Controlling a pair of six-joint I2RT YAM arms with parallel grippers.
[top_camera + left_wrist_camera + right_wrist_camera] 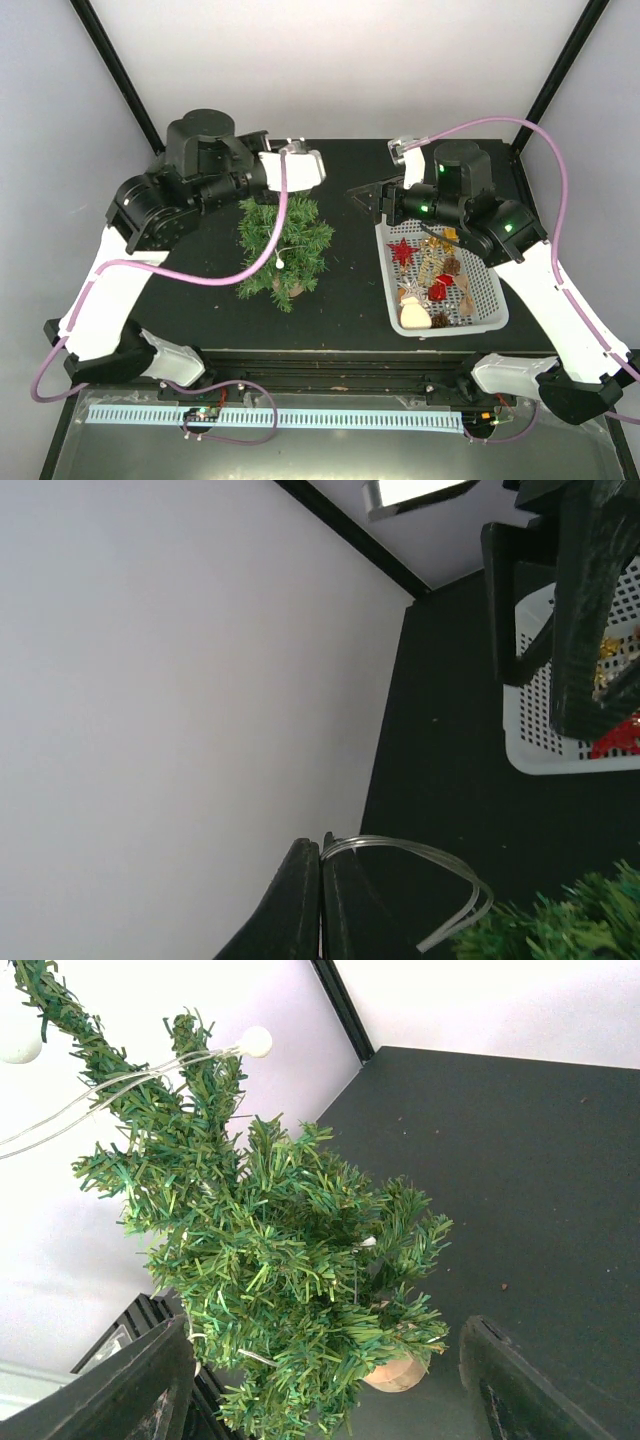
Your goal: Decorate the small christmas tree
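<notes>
One wire point(400, 842) pinched in L jaws; R jaws spread btwn tree point(285, 245), basket point(482, 290) edge

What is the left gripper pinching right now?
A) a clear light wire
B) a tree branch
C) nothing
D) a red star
A: the left gripper is shut on the clear wire, which loops out from its tips toward the tree.
</notes>
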